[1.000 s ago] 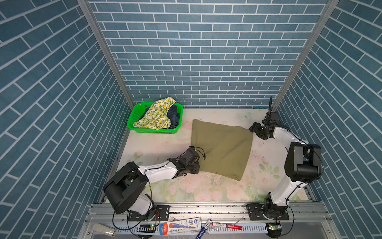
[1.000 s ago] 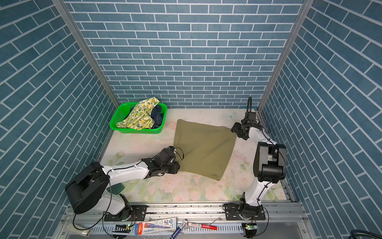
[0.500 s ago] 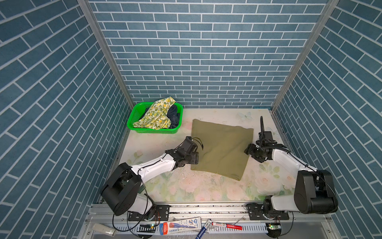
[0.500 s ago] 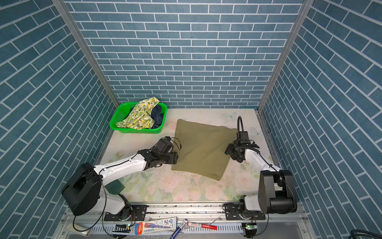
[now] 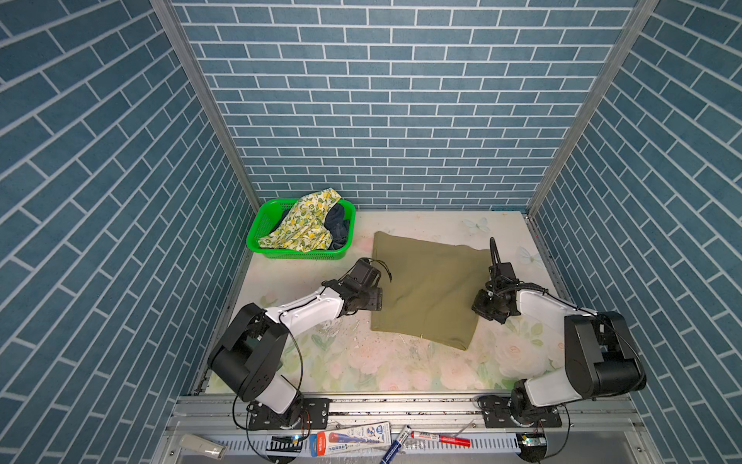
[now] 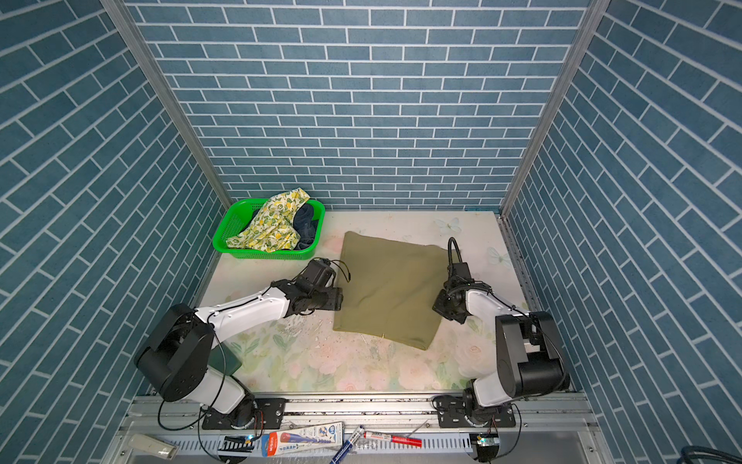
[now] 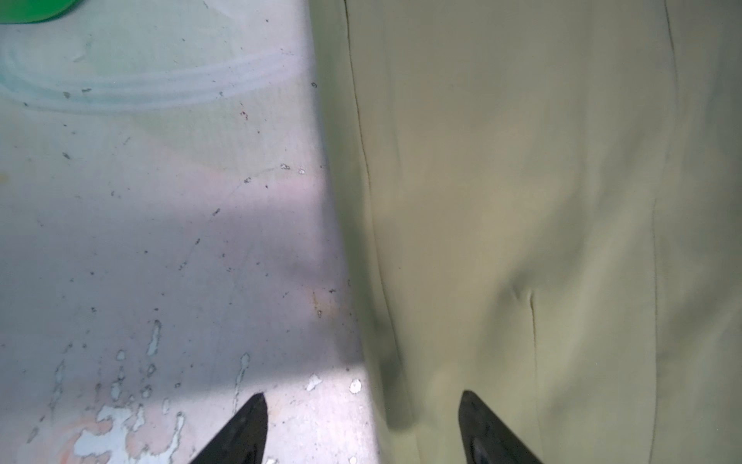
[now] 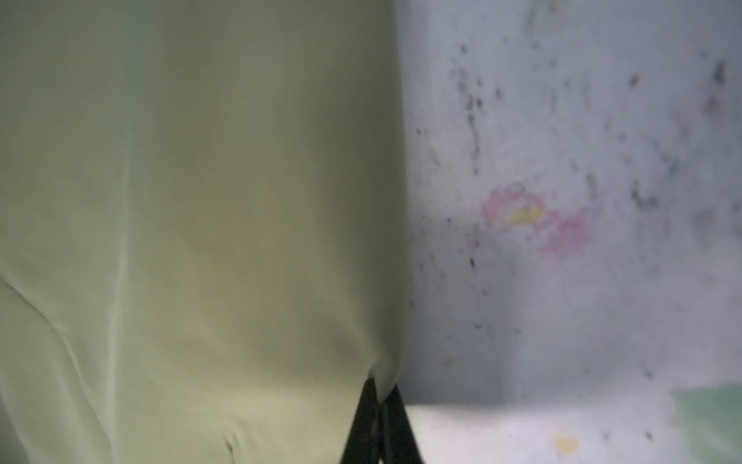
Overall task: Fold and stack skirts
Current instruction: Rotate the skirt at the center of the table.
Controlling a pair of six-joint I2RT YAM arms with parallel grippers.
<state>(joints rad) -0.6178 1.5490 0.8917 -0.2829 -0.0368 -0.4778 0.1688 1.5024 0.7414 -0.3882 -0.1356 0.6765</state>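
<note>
The olive-khaki skirt (image 5: 429,289) lies spread flat on the bench (image 5: 401,373) and does not look fully folded yet. The right fingers (image 8: 367,426) are pinched shut on its right edge. The left fingers (image 7: 249,430) stand apart, straddling its left edge without gripping. The lemon-print skirt (image 5: 305,223) and navy denim skirt (image 5: 340,229) lie crumpled in the green basket (image 5: 257,227), so most of the folding and all of the stacking remain.

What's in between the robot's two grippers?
The olive skirt, lying flat, in both top views. The right gripper pinches one edge; the open left gripper straddles the opposite edge.
</note>
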